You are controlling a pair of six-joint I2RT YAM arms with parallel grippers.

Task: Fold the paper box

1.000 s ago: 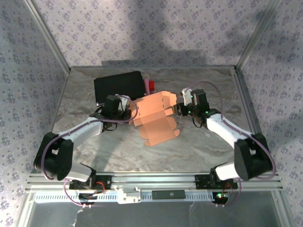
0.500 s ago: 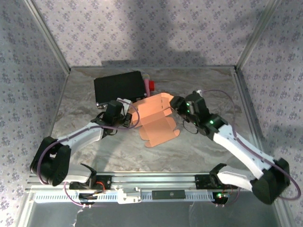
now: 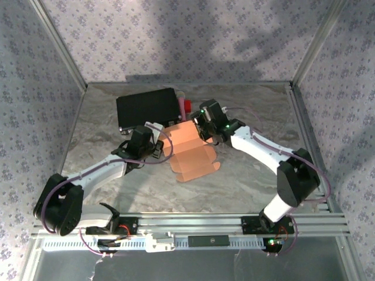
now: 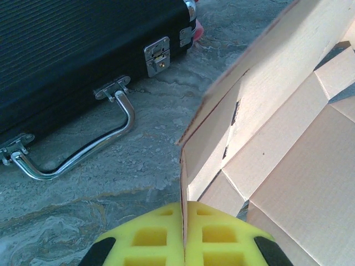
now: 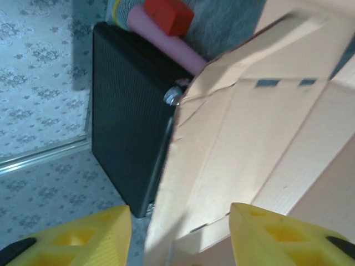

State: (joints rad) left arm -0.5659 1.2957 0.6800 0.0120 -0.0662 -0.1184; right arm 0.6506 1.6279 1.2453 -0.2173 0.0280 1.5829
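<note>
- Left pincer point(image 4: 183, 221): yellow foam-like pads with square recesses, pressed together on the thin edge of an upright flap of the paper box point(image 4: 288, 144). The flap stands on edge between the pads.
- Right pincer point(image 5: 180, 233): same yellow pads, spread apart, with a raised panel of the paper box point(image 5: 249, 127) running between them. Contact with either pad cannot be told.
- From above, the left pincer point(image 3: 157, 142) is at the box's left edge and the right pincer point(image 3: 198, 122) is at its far right corner.
- Paper box point(image 3: 190, 153): light orange-tan thin cardboard, matte, a die-cut sheet with scored fold lines, small slots and rounded tabs. It is partly folded. The near part lies flat around the middle of the table point(image 3: 252, 187), and the far part is lifted between the two arms.
- Table: grey marbled surface with a dull sheen, framed by aluminium rails. Patterned walls stand on three sides.
- Black case point(image 3: 147, 108): rectangular with a ribbed surface, lying toward the far left of the table just beyond the box. The left wrist view shows its chrome latch point(image 4: 157, 55) and a curved metal handle point(image 4: 83, 144) lying on the table.
- Beside the case's right end, near the far edge: a red block point(image 5: 166, 14) on a pink cylinder point(image 5: 166, 36), close behind the lifted cardboard.
- Obstruction: the raised panel hides most of the table from the right wrist camera. The case sits close to the left pincer's side of the box.
</note>
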